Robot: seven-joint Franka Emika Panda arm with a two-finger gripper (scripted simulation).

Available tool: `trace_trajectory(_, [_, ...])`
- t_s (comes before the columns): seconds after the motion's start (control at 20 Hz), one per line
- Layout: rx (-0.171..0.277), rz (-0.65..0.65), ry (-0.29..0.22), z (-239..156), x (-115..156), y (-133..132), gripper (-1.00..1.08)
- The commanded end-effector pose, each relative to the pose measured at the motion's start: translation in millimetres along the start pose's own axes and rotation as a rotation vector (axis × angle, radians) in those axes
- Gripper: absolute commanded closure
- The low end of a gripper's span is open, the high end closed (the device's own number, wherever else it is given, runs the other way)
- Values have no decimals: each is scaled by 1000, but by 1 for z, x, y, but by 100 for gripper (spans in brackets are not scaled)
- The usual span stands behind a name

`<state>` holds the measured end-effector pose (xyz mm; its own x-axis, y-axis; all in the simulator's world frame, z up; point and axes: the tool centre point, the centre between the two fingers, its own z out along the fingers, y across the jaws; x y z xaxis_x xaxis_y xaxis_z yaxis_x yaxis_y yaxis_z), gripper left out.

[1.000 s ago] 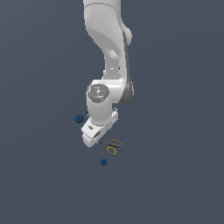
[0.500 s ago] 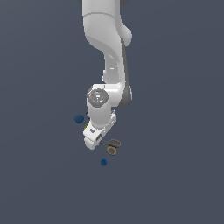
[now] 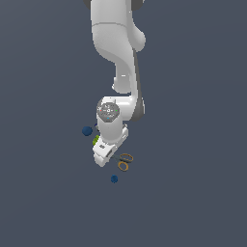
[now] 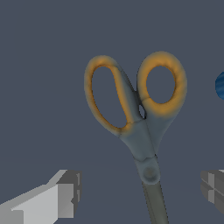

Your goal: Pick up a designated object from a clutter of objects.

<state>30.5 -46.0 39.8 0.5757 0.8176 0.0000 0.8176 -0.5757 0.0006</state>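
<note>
A white Franka Panda arm (image 3: pixel 118 53) reaches down from the top of the exterior view over a plain dark grey-blue floor (image 3: pixel 193 193), its wrist bent so that the white two-fingered gripper (image 3: pixel 102 157) hangs low over a small cluster of items.

The designated object, a pair of scissors with grey metal blades and orange-rimmed loop handles (image 4: pixel 139 118), lies flat on the floor directly under the gripper. In the wrist view the two loops fill the middle of the picture, the dark grey pivot sits between the two grey finger pads (image 4: pixel 65 194), and the blades run on past the picture's edge. The fingers stand spread wide, one on each side of the scissors near the pivot, and neither touches them. In the exterior view only the two orange loops (image 3: pixel 125 161) and the grey part joining them show, just to that view's right of the gripper; the blades are hidden beneath the hand.

A dark blue ball (image 3: pixel 87 130) rests to the exterior view's left of the wrist, a little apart from it. A smaller-looking dark blue ball (image 3: pixel 114 179) lies nearer the camera, just below the scissor loops; a blue ball also shows at the edge of the wrist view. A lime-green block (image 3: pixel 96 140) peeks out at the left side of the gripper, mostly covered by it.
</note>
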Motion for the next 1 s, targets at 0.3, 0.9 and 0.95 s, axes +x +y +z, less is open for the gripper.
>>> trace_trajectory(0.3, [1,-3,0,31,0,0,-92])
trace_trajectory(0.9, [1,-3,0,32,0,0,108])
trace_trajectory(0.95, [1,-5,1,30,2,-1,108])
